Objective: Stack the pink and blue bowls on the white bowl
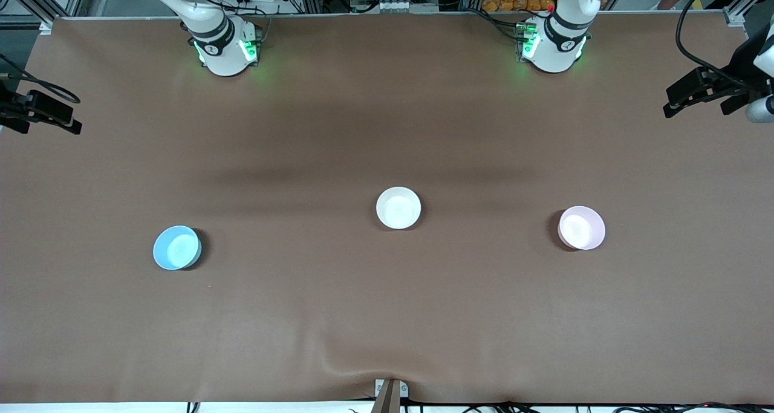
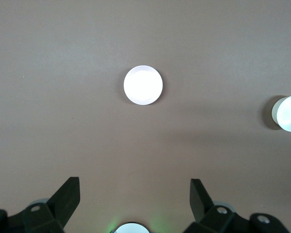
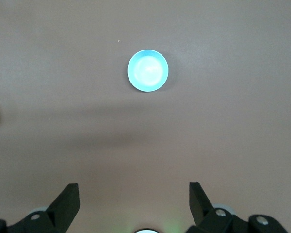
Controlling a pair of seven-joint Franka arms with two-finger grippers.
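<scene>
Three bowls stand apart on the brown table. The white bowl [image 1: 398, 207] is in the middle. The pink bowl [image 1: 581, 227] lies toward the left arm's end and the blue bowl [image 1: 176, 247] toward the right arm's end, both slightly nearer to the front camera. My left gripper [image 2: 134, 182] hangs open and empty high over the table, looking down on the pink bowl [image 2: 143, 85], with the white bowl [image 2: 288, 113] at the frame edge. My right gripper [image 3: 133, 185] is also open and empty, high up, with the blue bowl [image 3: 148, 71] below. Both hands show in the front view.
The two arm bases [image 1: 224, 50] [image 1: 553, 47] stand along the table's back edge. My black grippers reach in at both ends [image 1: 42, 110] [image 1: 707, 89]. A small bracket [image 1: 390, 393] sits at the front edge, where the brown cover wrinkles.
</scene>
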